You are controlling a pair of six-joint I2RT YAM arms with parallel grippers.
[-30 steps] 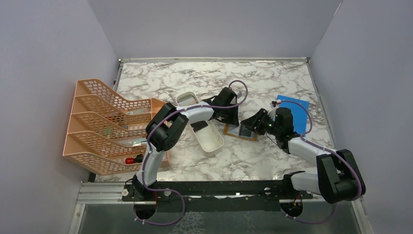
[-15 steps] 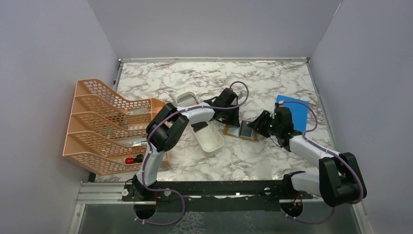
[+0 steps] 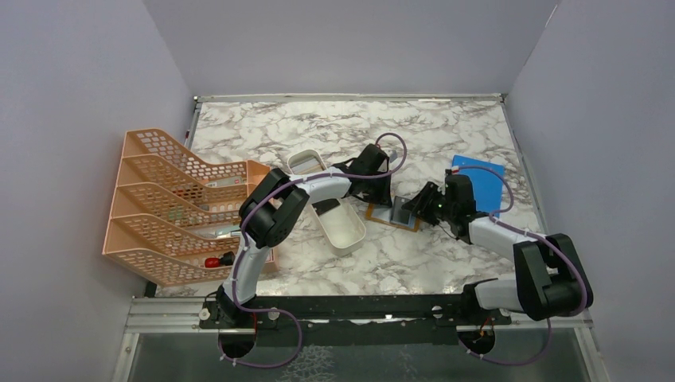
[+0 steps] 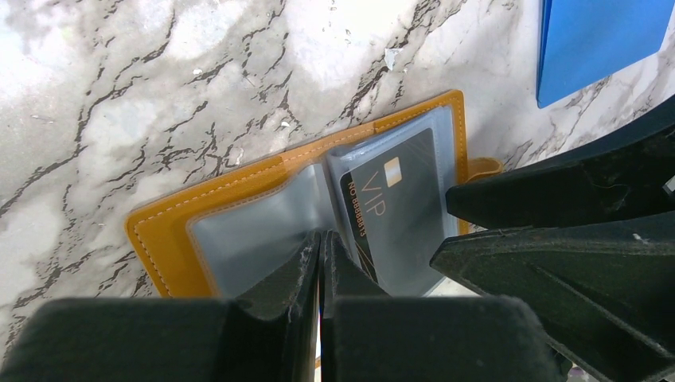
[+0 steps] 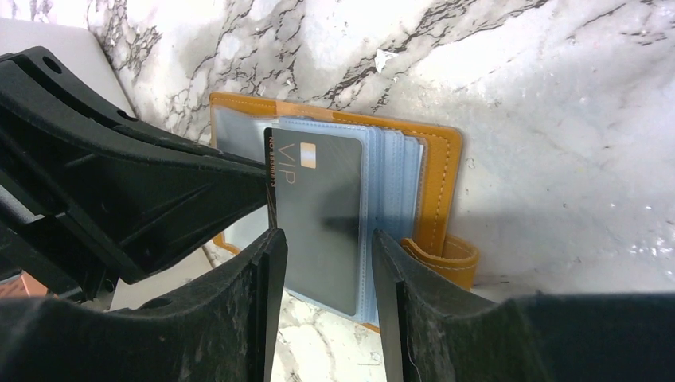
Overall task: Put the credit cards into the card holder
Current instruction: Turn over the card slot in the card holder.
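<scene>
The card holder lies open on the marble table. It is orange-tan with stitched edges, a snap tab and clear grey pockets. A black card marked VIP sits over the pockets nearer the right arm, and the 2 fingers of the right gripper are open over its long edges. The left gripper is closed and empty, its tips at the holder's fold. Only the right wrist view shows the pockets fanned under the card. The top view shows the white tray and peach rack left of the holder.
</scene>
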